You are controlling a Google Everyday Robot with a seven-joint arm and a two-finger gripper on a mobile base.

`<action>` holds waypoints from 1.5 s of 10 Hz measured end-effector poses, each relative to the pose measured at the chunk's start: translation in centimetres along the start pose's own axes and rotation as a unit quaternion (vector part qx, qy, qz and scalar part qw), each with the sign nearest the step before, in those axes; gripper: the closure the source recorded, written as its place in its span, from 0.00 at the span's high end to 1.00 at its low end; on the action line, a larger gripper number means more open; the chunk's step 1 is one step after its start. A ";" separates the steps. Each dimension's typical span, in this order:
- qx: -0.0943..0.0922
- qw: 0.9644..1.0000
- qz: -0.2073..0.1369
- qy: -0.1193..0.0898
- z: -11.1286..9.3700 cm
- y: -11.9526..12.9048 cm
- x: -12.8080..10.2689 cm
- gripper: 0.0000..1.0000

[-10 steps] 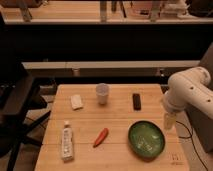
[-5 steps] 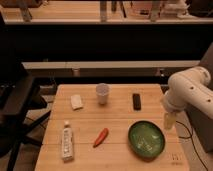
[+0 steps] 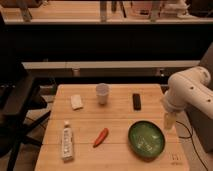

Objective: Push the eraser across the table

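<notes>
Eraser (image 3: pixel 136 101) lies unmoved on the surface (image 3: pixel 120 117), right of the cup (image 3: pixel 102 93), with bare wood between it and the right edge. End effector (image 3: pixel 170 121) hangs as before at that edge, beside the green bowl (image 3: pixel 146 139); clenched or released, I cannot tell.

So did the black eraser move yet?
No. The eraser stays just right of the cup; the gripper hangs at the edge of the table.
</notes>
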 end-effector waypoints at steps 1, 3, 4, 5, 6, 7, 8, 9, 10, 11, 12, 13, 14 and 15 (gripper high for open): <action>0.000 1.000 0.000 0.000 0.0 0.0 0.0 0.80; 0.001 1.000 0.001 -0.001 0.0 -0.2 0.1 0.80; 0.005 1.000 0.000 -0.002 -0.1 -0.9 0.4 0.80; 0.006 1.000 -0.004 -0.001 -0.2 -2.0 0.8 0.80; 0.007 1.000 -0.006 -0.001 -0.2 -2.8 0.7 0.80; 0.007 1.000 -0.007 -0.002 -0.3 -3.1 0.7 0.80; 0.008 1.000 -0.008 -0.001 -0.3 -3.1 0.9 0.80; 0.009 1.000 -0.008 -0.001 -0.4 -3.1 1.3 0.80; 0.010 1.000 -0.009 -0.001 -0.6 -3.6 1.4 0.80; 0.010 1.000 -0.010 -0.001 -0.6 -4.0 1.4 0.80; 0.012 1.000 -0.013 -0.002 -0.7 -4.5 1.2 0.80; 0.012 1.000 -0.014 -0.002 -0.7 -4.8 1.2 0.80; 0.012 1.000 -0.015 -0.002 -0.7 -5.0 1.4 0.80; 0.011 1.000 -0.015 -0.002 -0.7 -5.1 1.7 0.80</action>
